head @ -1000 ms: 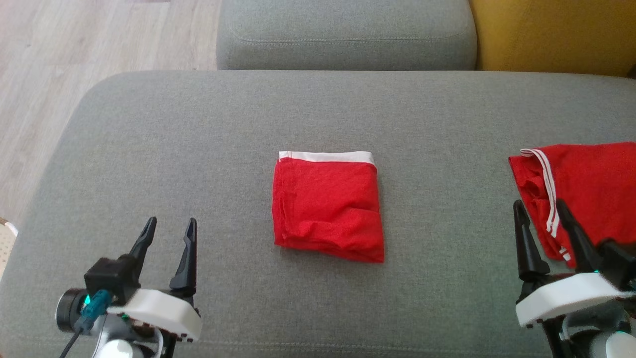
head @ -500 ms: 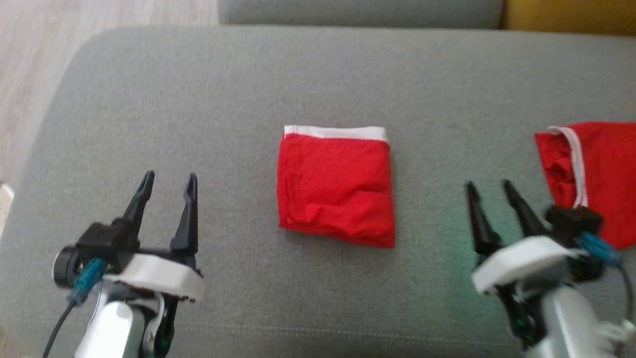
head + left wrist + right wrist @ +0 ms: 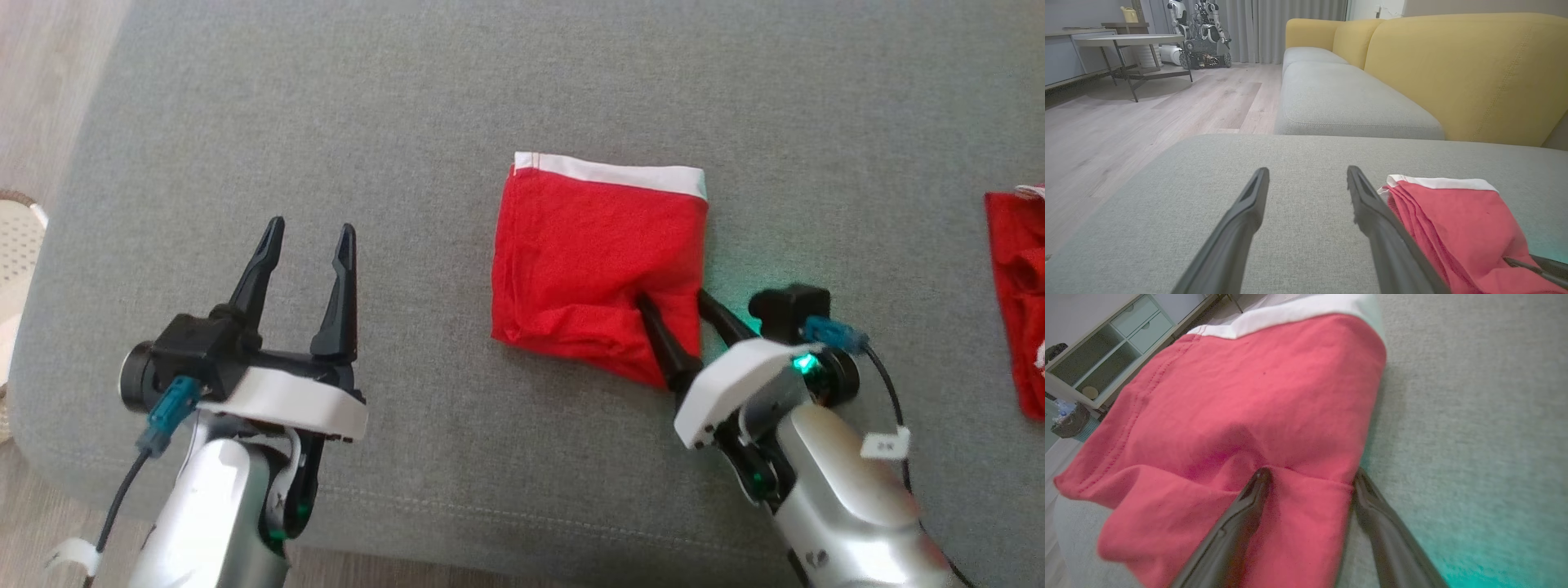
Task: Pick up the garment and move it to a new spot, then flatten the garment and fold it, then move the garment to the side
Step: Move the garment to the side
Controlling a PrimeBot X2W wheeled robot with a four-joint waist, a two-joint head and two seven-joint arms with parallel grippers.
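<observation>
Folded red garment point(image 3: 596, 261), white band along its far edge, lies at the centre of the grey sofa cushion point(image 3: 408, 106). The right fingers point(image 3: 661, 339), spread open, straddle its near right corner, one over the cloth and one just beside it. The left fingers point(image 3: 260, 261), open and empty, hover to the garment's left. A second red cloth point(image 3: 1016, 286) lies at the right edge.

The folded garment point(image 3: 596, 261) is plain red with a white band along its far edge. The cushion point(image 3: 408, 98) is grey, finely woven. At the far right, a second cloth point(image 3: 1016, 294) is red with white trim. Both the left tool point(image 3: 313, 227) and right tool point(image 3: 671, 298) have black fingers and white housings. The sofa back point(image 3: 1453, 73) is mustard yellow; the floor point(image 3: 1167, 106) pale wood grain.
</observation>
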